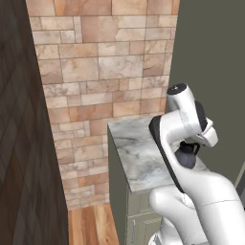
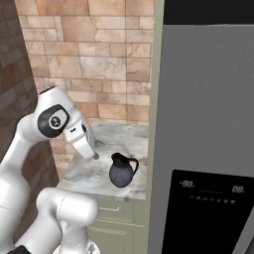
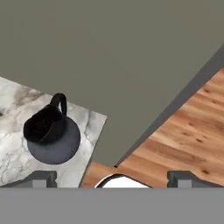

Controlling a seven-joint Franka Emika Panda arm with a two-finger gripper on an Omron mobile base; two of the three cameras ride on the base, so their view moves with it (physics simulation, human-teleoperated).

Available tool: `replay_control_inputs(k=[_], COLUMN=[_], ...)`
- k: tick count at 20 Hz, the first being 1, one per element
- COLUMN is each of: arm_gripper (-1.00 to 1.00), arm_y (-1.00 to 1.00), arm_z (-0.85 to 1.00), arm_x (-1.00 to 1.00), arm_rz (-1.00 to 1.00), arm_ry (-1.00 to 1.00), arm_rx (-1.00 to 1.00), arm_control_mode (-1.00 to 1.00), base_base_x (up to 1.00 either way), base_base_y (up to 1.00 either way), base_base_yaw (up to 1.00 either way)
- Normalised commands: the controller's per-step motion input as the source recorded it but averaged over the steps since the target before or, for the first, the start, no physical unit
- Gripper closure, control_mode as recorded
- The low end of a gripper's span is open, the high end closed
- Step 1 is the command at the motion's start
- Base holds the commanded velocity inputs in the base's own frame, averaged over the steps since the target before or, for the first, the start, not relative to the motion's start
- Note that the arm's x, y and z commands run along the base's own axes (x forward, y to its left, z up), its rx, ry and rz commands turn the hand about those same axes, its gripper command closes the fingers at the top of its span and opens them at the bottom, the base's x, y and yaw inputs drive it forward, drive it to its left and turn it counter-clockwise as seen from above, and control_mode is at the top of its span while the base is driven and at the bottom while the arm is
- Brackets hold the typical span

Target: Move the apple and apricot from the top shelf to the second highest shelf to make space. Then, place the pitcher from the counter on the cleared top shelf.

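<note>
The two-finger pincer [image 3: 111,177] stands released: in the hand view its dark fingertips [image 3: 40,178] sit wide apart at the bottom edge with nothing between them. It looks down at a slant from above the bench, so that view takes in both the stone top and the wooden plank floor [image 3: 183,131] below. In the right base view the pincer [image 2: 92,151] hangs above the slab, to the left of the jug and clear of it.

The dark blue-grey round-bellied pitcher [image 2: 121,171] with narrow neck and thin loop handle stands upright on the grey-white marbled stone bench [image 2: 84,171], near its front edge and just beside the tall grey refrigerator door [image 2: 208,124]. From above, its open mouth and handle [image 3: 59,101] are both visible; the handle points towards the dark grey-green panel.

The refrigerator door is shut, so the shelves, the red ball and the tan ball cannot be seen. Judgement: the fruit transfer is probably still outstanding, since the pitcher remains on the bench. The door must be opened before any shelf work.
</note>
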Motion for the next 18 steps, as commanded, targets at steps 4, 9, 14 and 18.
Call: replay_control_inputs(k=[4,9,14,18], arm_gripper=[-1.0,-1.0,-1.0,-1.0], arm_y=[-0.06,-0.18,-0.03,0.0], arm_z=[-0.18,0.0,0.0,0.0], arm_x=[0.08,-0.02,-0.05,-0.03], arm_rz=[0.0,0.03,0.2,0.39], arm_ry=[0.0,0.0,0.02,0.11], arm_rx=[0.05,0.02,-0.07,-0.26], arm_control_mode=[-1.0,-1.0,-1.0,-1.0], base_base_x=[0.0,0.0,0.0,0.0], base_base_y=[0.0,0.0,0.0,0.0], base_base_yaw=[0.0,0.0,0.0,0.0])
